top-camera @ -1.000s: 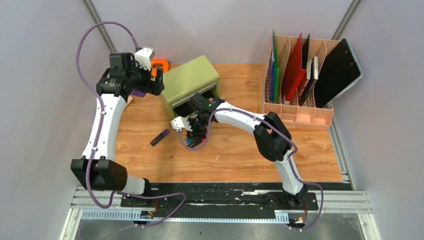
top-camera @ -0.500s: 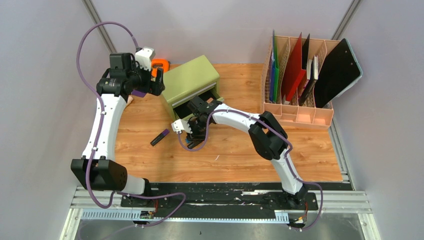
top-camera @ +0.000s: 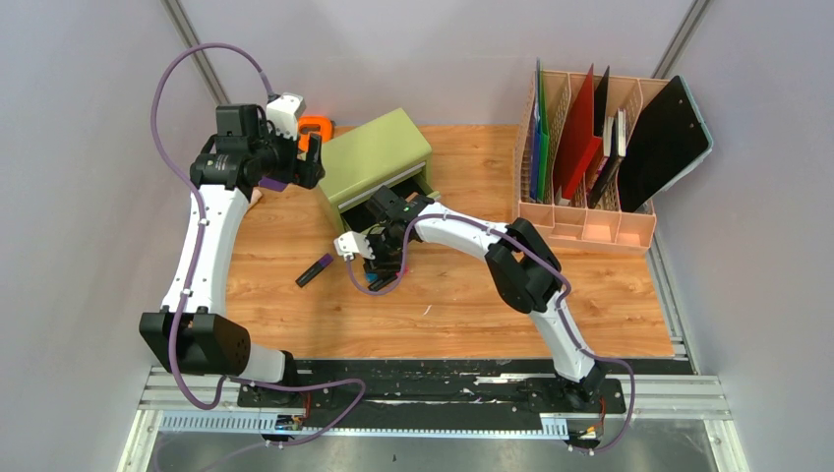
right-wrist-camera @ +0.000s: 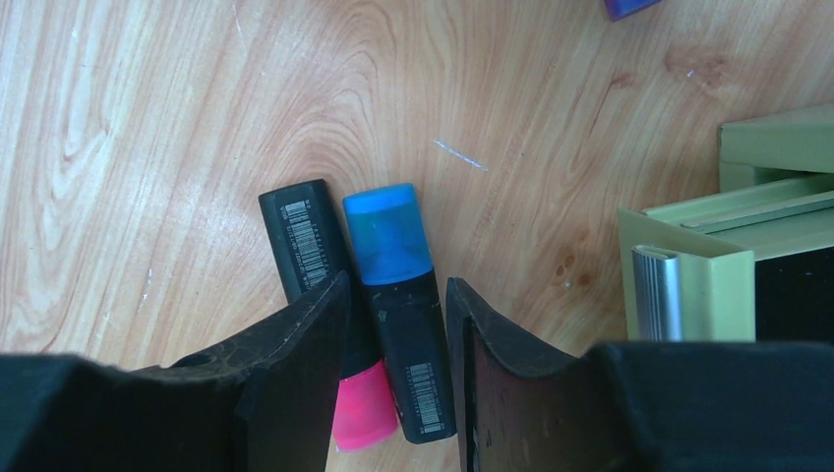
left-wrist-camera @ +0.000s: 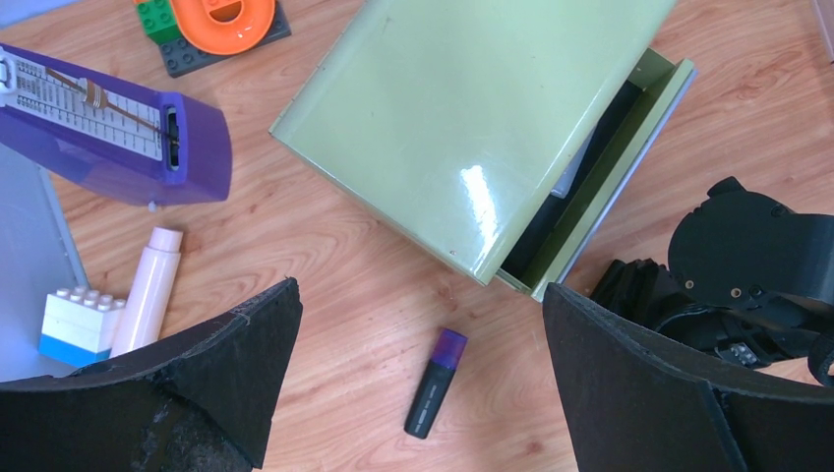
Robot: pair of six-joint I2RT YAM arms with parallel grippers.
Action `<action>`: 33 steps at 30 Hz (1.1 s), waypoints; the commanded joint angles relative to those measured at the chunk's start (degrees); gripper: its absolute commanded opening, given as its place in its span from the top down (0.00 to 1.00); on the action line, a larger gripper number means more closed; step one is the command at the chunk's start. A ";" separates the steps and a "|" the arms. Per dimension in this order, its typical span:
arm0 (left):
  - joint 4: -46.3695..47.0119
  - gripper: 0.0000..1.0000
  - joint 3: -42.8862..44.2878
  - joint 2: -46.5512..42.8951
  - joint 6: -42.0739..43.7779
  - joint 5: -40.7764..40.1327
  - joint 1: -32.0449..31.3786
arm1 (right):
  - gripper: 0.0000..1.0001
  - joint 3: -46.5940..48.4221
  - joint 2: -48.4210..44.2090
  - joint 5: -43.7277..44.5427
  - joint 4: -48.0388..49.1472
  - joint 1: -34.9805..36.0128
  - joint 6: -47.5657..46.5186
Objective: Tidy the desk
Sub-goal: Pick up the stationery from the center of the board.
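On the wood-grain desk (top-camera: 472, 295) stands an olive-green drawer chest (top-camera: 374, 157) with its drawer (left-wrist-camera: 600, 167) pulled out. A blue-capped highlighter (right-wrist-camera: 398, 285) and a pink-capped one (right-wrist-camera: 364, 408) lie side by side in front of it. My right gripper (right-wrist-camera: 395, 283) hangs low over them, jaws narrowly apart. The blue one lies between the fingers, and the left finger covers part of the pink one. A purple highlighter (left-wrist-camera: 435, 383) lies alone to the left. My left gripper (left-wrist-camera: 421, 290) is wide open, high above it, beside the chest.
A purple metronome (left-wrist-camera: 118, 138), an orange and green brick piece (left-wrist-camera: 216, 20), a white and blue brick (left-wrist-camera: 74, 324) and a pale pink tube (left-wrist-camera: 148, 290) sit at the back left. A peach file organizer (top-camera: 590, 147) with folders and a black tablet (top-camera: 664, 143) stands back right.
The right arm has shifted slightly left and toward the chest, settling over the two highlighters with its jaws a touch narrower. The left arm and the purple highlighter have not moved.
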 commanded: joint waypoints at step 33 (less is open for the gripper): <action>1.61 0.00 -1.01 -2.00 -0.36 1.06 0.47 | 0.83 -3.91 -0.01 6.07 -0.22 -1.42 -5.42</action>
